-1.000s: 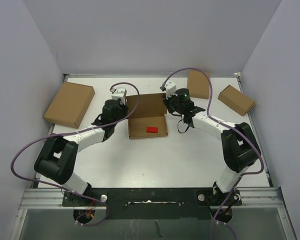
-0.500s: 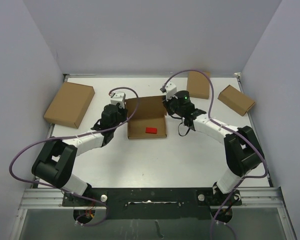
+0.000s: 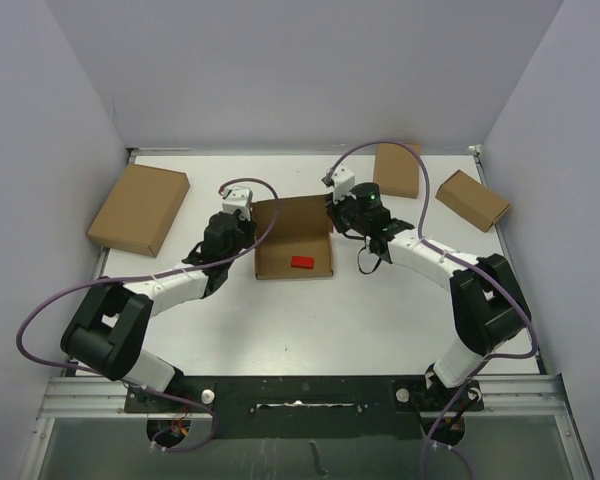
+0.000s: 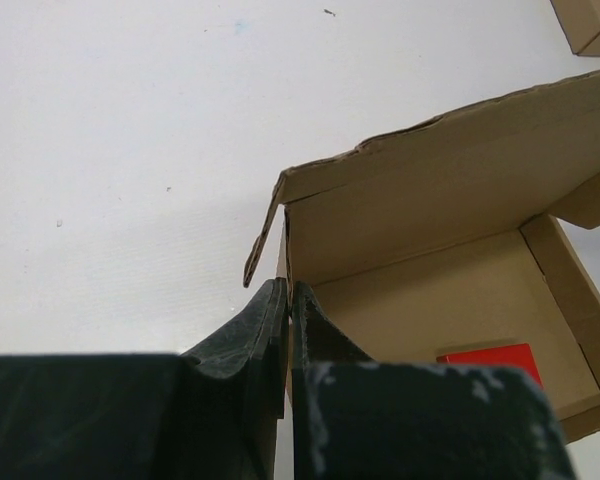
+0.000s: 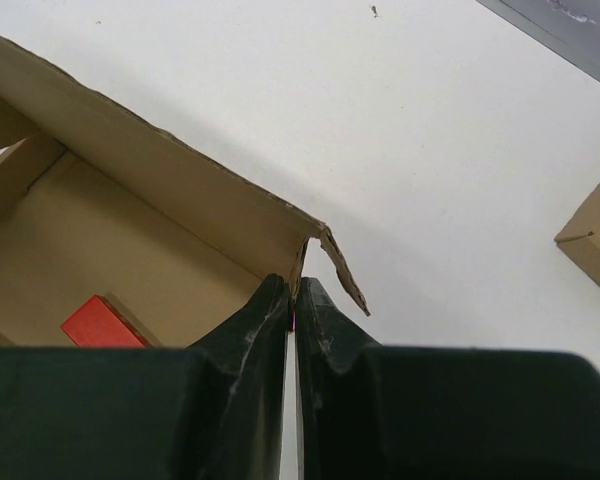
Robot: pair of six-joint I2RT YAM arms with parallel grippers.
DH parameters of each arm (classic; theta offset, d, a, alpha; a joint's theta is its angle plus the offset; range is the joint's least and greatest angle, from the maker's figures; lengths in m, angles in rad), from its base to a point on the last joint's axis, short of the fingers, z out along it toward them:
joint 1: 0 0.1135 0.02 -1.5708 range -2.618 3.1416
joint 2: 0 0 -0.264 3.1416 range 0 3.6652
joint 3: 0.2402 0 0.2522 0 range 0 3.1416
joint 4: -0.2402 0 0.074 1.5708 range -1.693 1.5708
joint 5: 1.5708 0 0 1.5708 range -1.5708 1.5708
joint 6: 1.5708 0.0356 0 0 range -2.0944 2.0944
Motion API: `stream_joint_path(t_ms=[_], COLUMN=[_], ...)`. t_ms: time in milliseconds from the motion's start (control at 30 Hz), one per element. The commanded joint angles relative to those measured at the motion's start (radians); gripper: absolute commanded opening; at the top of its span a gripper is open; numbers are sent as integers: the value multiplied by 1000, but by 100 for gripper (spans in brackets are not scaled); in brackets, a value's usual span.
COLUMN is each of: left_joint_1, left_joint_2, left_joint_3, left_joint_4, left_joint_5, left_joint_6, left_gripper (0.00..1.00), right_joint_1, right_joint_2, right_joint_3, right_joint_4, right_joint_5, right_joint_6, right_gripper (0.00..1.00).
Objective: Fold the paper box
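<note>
The paper box (image 3: 293, 237), brown cardboard, stands open in the middle of the table with its lid raised at the back. A red block (image 3: 302, 262) lies inside it. My left gripper (image 3: 248, 237) is shut on the lid's left side flap. My right gripper (image 3: 337, 222) is shut on the lid's right side flap. In both wrist views a small side flap sticks outward past the fingertips. The red block also shows in the left wrist view (image 4: 485, 362) and in the right wrist view (image 5: 98, 322).
A larger brown box (image 3: 139, 208) lies at the far left. Two smaller brown boxes (image 3: 397, 168) (image 3: 472, 199) lie at the far right. Purple cables arc over both arms. Grey walls close in the table's back and sides.
Both grippers have moved a little toward the front with the lid's side flaps pinched. The box has stayed in about the same place and its lid stands a bit more upright.
</note>
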Motion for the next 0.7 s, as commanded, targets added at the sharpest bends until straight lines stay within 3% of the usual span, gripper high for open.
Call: stream_joint_path(t_ms=[0, 167, 667], left_joint_1=[-60, -65, -92], left_joint_2=[-42, -53, -55], left_joint_3=[-22, -24, -40], left_joint_4=[-27, -47, -51], left_joint_5=[102, 73, 61], left_joint_6=[-44, -44, -70], left_gripper=[0, 0, 0], right_joint_1=[38, 27, 22], right_joint_2=[-40, -47, -66], right_joint_3=[-7, -12, -54], right_joint_4=[29, 26, 22], right_joint_5=[-142, -157, -166], right_joint_6=[45, 28, 45], right_gripper=[7, 10, 9])
